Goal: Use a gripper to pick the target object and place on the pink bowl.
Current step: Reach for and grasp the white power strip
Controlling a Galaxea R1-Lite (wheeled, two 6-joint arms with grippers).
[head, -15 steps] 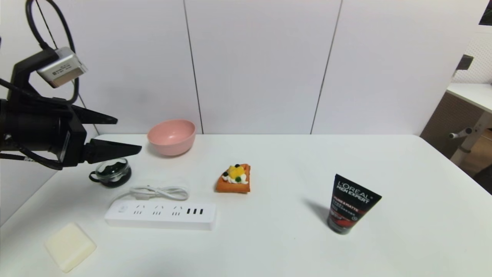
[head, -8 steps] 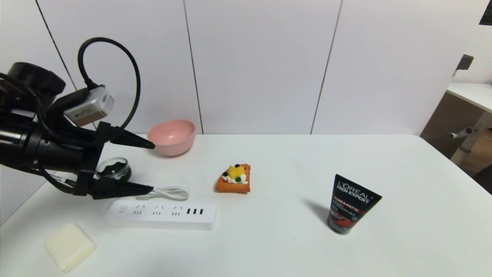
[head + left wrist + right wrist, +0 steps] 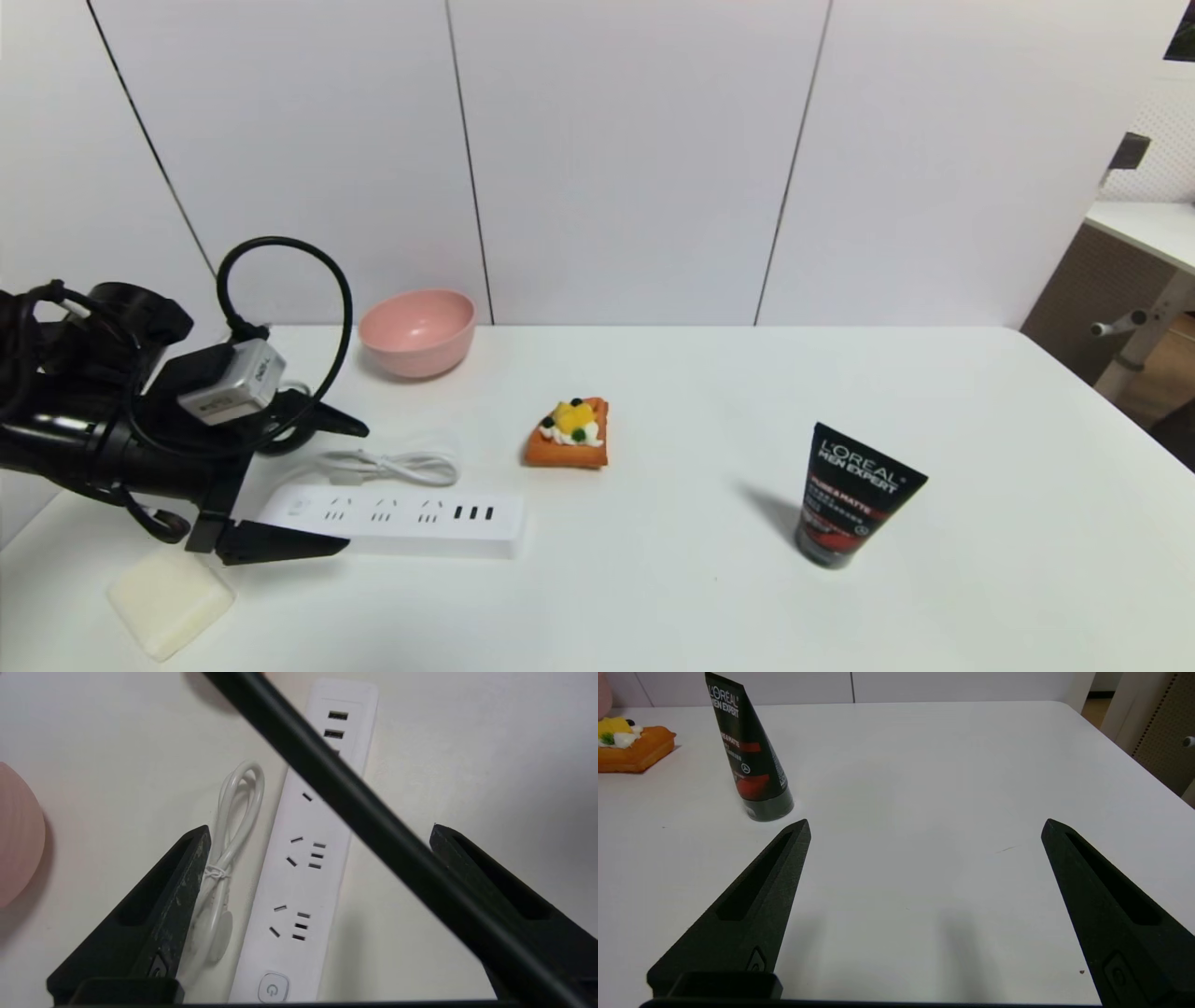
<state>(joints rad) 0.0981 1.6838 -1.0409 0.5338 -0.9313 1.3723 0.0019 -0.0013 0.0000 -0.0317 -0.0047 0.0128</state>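
Since the earlier frame the left end effector (image 3: 347, 487) has dropped from up near the pink bowl (image 3: 417, 331) to the near-left part of the white surface (image 3: 653, 579), and its wrist has rolled so that 1 finger sits on the near side of the power strip (image 3: 392, 523) and the other on the far side.

Nearest on the left lies a cream block (image 3: 170, 599), just beside the lower finger. Next is the power strip, flat on the surface with its length running left to right, its bundled cord (image 3: 387, 465) just behind it. The end effector's jaws are spread wide and empty, straddling the strip's left end without touching it. Farther back sits the pink bowl, well apart from the strip.

The step in hand looks like lining up the grasp. To do it well, I would settle lower with both fingers clear of the cord, and close across the strip's narrow width nearer its middle so it does not tip. The right end effector (image 3: 924, 826) hovers idle and wide open over the right side, near a black tube (image 3: 745, 746).
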